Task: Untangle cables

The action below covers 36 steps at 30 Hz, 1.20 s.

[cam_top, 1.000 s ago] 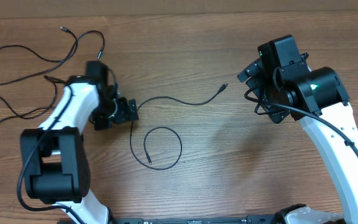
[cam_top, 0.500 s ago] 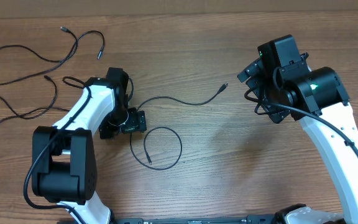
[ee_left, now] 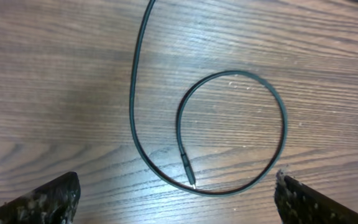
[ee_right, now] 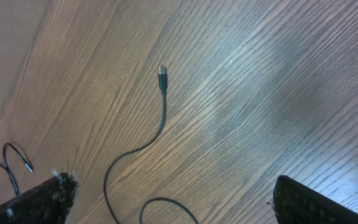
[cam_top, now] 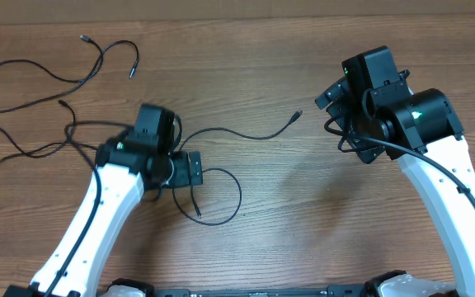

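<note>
One thin black cable (cam_top: 258, 137) lies mid-table, its plug (cam_top: 298, 115) pointing right and its other end curled into a loop (cam_top: 240, 196). My left gripper (cam_top: 194, 172) hovers open at the loop's left edge. In the left wrist view the loop (ee_left: 284, 130) and its plug tip (ee_left: 191, 180) lie between the spread fingers (ee_left: 42, 202), untouched, and the left gripper (ee_left: 178, 202) holds nothing. My right gripper (cam_top: 330, 92) stands open, raised to the right of the plug. In the right wrist view that plug (ee_right: 162, 73) is ahead of the empty right gripper (ee_right: 173, 199).
More thin black cables (cam_top: 72, 80) lie spread over the table's far left, one plug (cam_top: 83, 38) near the back edge. Their ends show at the lower left of the right wrist view (ee_right: 11, 155). The table is bare wood.
My left arm has swung right and toward the front, bringing its gripper from beside the cable's bend to the loop. The right arm and the cables have not moved.
</note>
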Each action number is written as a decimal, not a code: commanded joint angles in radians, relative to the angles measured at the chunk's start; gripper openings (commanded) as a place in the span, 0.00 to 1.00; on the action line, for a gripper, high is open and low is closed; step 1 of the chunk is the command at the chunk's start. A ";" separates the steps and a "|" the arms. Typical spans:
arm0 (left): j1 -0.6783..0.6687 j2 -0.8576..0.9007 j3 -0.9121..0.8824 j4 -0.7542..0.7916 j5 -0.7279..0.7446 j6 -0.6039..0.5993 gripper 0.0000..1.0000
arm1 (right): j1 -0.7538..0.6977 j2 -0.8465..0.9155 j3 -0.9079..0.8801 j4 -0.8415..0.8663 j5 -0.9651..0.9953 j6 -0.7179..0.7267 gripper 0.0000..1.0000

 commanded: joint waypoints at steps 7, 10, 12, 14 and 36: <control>0.003 0.056 -0.217 0.203 -0.069 -0.128 0.79 | -0.003 -0.011 0.002 0.004 0.018 -0.008 1.00; 0.003 0.100 -0.224 0.242 -0.075 -0.130 0.77 | -0.003 -0.011 0.002 0.003 0.018 -0.008 1.00; 0.003 0.139 -0.224 0.266 -0.098 -0.130 0.77 | -0.003 -0.011 0.002 0.003 0.018 -0.008 1.00; 0.003 0.185 -0.224 0.283 -0.110 -0.141 0.77 | -0.003 -0.011 0.002 0.004 0.018 -0.008 1.00; 0.003 0.307 -0.230 0.313 -0.113 -0.145 0.07 | -0.003 -0.011 0.002 0.003 0.018 -0.008 1.00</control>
